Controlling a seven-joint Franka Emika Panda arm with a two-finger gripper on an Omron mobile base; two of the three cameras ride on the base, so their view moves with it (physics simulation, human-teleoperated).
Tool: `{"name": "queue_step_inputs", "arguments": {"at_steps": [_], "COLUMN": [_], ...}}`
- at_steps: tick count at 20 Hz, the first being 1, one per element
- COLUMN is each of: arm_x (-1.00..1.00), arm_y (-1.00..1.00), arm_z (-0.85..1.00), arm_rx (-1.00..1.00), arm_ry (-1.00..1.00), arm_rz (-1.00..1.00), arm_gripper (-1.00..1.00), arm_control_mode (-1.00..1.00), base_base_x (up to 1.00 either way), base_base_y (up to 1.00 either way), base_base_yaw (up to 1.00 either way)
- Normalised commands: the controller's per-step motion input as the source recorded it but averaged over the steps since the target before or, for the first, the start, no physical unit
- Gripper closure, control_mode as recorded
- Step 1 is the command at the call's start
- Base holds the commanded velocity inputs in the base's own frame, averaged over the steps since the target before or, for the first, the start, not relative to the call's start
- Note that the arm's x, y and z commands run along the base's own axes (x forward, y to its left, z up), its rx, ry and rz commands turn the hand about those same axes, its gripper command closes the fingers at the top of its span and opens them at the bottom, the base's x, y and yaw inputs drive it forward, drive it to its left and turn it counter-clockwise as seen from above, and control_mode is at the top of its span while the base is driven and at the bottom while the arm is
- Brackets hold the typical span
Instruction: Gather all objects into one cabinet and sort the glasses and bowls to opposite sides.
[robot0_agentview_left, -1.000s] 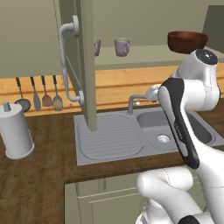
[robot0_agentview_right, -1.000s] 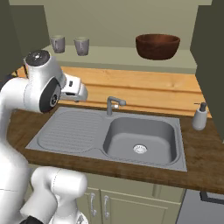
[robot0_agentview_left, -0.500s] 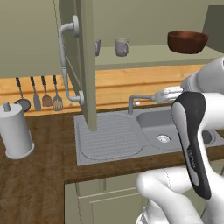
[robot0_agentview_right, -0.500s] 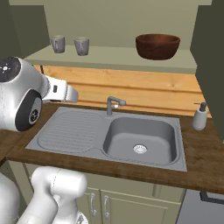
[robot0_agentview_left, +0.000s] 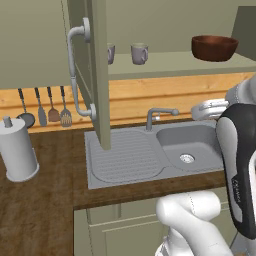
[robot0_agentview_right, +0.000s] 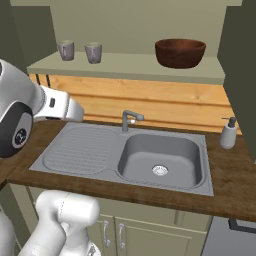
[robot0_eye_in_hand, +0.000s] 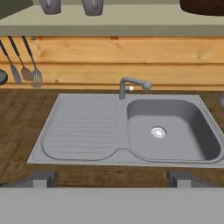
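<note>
Two grey glasses (robot0_agentview_right: 65, 50) (robot0_agentview_right: 93, 52) stand side by side at the left end of the wall cabinet's pale shelf (robot0_agentview_right: 125, 66). The large dark brown bowl (robot0_agentview_right: 180, 52) sits at the shelf's right end. In the left base view the open olive-green door (robot0_agentview_left: 97, 70) half hides the left glass (robot0_agentview_left: 111, 52), with the other glass (robot0_agentview_left: 139, 53) and the brown bowl (robot0_agentview_left: 214, 47) in plain sight. My gripper (robot0_eye_in_hand: 113, 180) is open and empty, held back from the shelf above the counter's front edge, facing the sink. The blue bowl is out of view.
A grey sink (robot0_agentview_right: 160, 157) with drainboard and faucet (robot0_agentview_right: 129, 119) lies below the shelf. A soap dispenser (robot0_agentview_right: 229, 133) stands at the right, a paper towel roll (robot0_agentview_left: 17, 152) at the left. Utensils (robot0_agentview_left: 52, 107) hang on the wooden back wall. The door's curved handle (robot0_agentview_left: 75, 75) juts out.
My arm has drawn back toward the base. The glasses and the brown bowl have stayed where they were on the shelf.
</note>
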Motion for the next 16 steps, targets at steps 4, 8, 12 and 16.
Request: {"name": "queue_step_inputs", "arguments": {"at_steps": [4,8,12,16], "arm_x": [-0.26,0.00,0.00,0.00], "arm_y": [0.00,0.00,0.00,0.00], "arm_z": [0.00,0.00,0.00,0.00], "arm_rx": [0.00,0.00,0.00,0.00], "arm_ry": [0.01,0.00,0.00,0.00], "arm_rz": [-0.01,0.00,0.00,0.00], "arm_gripper": [-1.00,-1.00,-1.00,-1.00], "arm_control_mode": [-1.00,-1.00,-1.00,-1.00], "base_base_x": [0.00,0.00,0.00,0.00], "base_base_y": [0.00,0.00,0.00,0.00], "base_base_yaw": [0.00,0.00,0.00,0.00]}}
